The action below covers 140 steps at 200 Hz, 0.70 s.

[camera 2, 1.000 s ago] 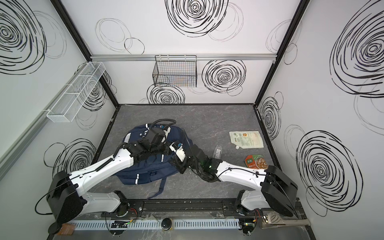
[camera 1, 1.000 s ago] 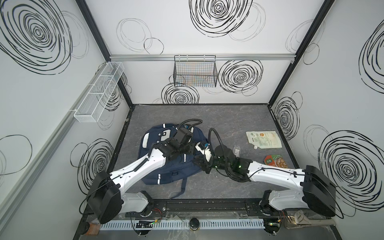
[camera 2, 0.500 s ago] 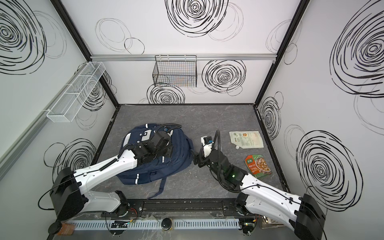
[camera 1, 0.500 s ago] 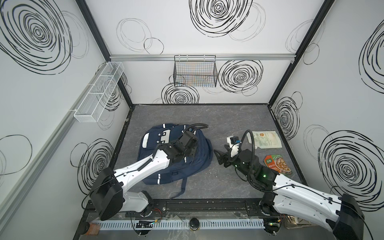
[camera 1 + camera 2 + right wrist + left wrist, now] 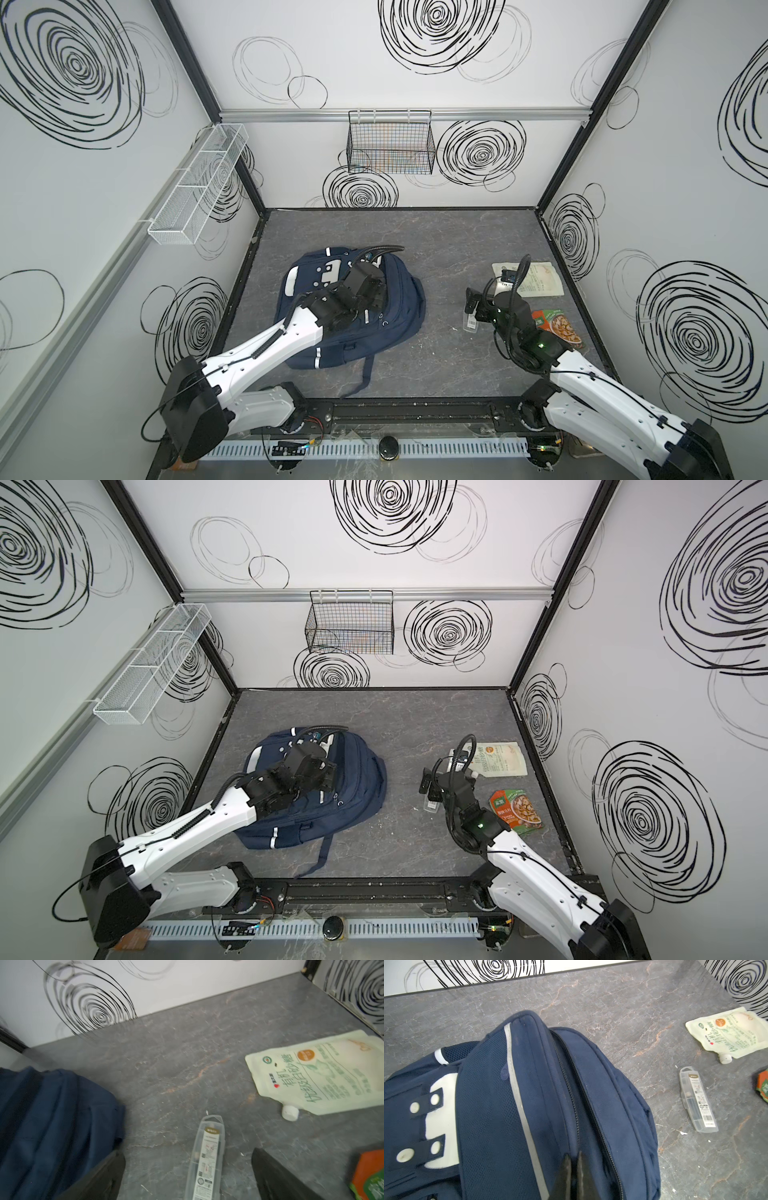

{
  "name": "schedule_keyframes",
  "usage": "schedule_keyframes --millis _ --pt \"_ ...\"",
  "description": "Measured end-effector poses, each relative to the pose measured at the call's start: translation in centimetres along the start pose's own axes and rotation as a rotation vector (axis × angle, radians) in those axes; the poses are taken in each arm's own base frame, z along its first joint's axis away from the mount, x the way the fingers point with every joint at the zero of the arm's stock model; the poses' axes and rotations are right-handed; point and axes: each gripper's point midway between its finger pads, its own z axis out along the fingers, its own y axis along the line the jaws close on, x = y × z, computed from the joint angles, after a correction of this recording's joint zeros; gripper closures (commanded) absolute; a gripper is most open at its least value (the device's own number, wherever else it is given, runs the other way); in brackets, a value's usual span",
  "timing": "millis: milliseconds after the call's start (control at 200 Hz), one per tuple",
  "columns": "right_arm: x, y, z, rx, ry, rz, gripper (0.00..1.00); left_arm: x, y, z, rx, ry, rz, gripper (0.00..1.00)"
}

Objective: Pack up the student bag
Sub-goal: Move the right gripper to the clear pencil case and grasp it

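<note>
Left claw [image 5: 573, 1155] closed over student bag [image 5: 488, 1095], right claw [image 5: 188, 1152] spread wide

In a top view you see a clear plastic case [image 5: 471, 322] flat on the grey tabletop [image 5: 374, 232]. A pale spouted pouch [image 5: 536, 280] lies at its two o'clock, an orange-green packet [image 5: 559, 328] at its three o'clock.

**Robot test cell, lab setting**

Boxed-in bench, not a lived-in room. White wall panels [image 5: 436, 50] carry printed black swirls; black frame posts [image 5: 570, 153] and an aluminium rail [image 5: 291, 115] hold them. A black wire basket [image 5: 390, 153] and a white mesh tray [image 5: 195, 187] hang as fixtures. Grey stone-pattern tabletop [image 5: 436, 241]. The white left arm [image 5: 266, 353] and right arm [image 5: 602, 399] are mounted on a black track [image 5: 415, 413] along the front edge. The student bag [image 5: 399, 299] and a food pouch [image 5: 540, 282] lie on the top.
</note>
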Motion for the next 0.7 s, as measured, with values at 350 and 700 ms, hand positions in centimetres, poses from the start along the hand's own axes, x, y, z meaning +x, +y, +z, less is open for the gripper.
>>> schedule_keyframes --millis 350,700 --pt "4.1 -3.7 2.0 0.154 0.197 0.025 0.04 -1.0 -0.6 -2.9 0.151 -0.143 0.045 1.00" --pt "7.4 -2.7 5.1 0.130 0.348 -0.017 0.23 -1.0 -1.1 -3.3 0.275 -0.189 0.078 1.00"
